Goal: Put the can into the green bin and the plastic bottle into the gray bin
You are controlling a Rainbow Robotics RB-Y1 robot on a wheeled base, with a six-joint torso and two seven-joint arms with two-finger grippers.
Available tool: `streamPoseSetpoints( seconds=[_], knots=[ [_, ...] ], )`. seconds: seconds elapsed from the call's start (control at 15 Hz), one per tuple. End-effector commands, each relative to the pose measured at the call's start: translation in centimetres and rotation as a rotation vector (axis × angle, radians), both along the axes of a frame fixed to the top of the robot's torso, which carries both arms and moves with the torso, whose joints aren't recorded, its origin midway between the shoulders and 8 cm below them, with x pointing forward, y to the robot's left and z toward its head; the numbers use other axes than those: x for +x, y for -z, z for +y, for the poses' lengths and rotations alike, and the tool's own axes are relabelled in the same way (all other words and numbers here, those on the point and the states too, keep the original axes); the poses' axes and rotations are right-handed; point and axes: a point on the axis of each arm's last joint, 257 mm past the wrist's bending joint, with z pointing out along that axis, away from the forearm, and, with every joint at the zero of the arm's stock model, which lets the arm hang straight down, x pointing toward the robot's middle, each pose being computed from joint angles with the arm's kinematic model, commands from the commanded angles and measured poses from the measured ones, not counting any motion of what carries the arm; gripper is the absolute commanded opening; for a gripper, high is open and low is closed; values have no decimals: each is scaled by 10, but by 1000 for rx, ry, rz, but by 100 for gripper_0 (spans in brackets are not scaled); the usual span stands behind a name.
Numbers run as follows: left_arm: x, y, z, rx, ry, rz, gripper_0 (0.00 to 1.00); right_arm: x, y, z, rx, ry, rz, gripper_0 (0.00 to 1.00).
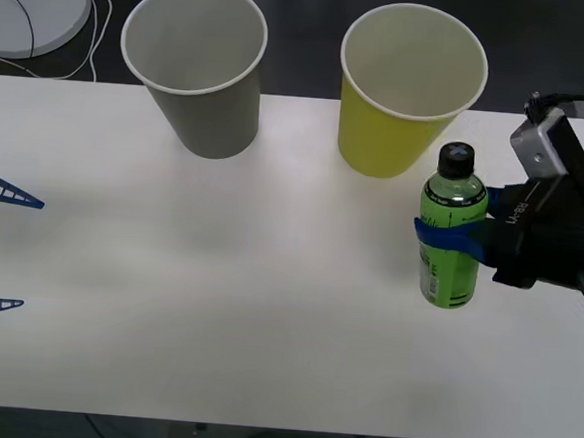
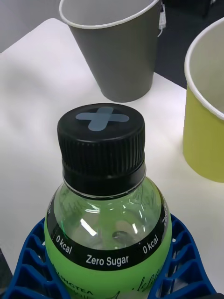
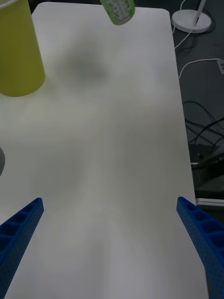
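— What colours am I looking at?
— I see a bright green bottle (image 1: 453,230) with a black ribbed cap (image 2: 101,140) bearing a gray cross, a gray bin (image 1: 197,64) and a yellow-green bin (image 1: 406,92), both white-rimmed, and a white table (image 1: 246,306).
— And my fingers?
— Blue, ribbed (image 3: 18,229).

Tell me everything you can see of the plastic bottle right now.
The plastic bottle is small, clear green plastic with a black ribbed screw cap, a black "Zero Sugar" band and a barcoded label. It is held upright in the air over the table's right side, in front of the green bin, clasped round its middle by the right hand's blue fingers.
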Motion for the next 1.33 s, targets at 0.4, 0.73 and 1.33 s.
streamPoseSetpoints(
  seconds=[0.4, 0.73, 1.33],
  knots=[
    [0, 0, 0, 0, 0, 0, 100, 19, -26, 41, -70, -107, -27, 0],
    [0, 0, 0, 0, 0, 0, 100, 34, -45, 76, -83, -180, -40, 0],
    [0, 0, 0, 0, 0, 0, 100, 85, -88, 149, -69, -248, -50, 0]
  ],
)
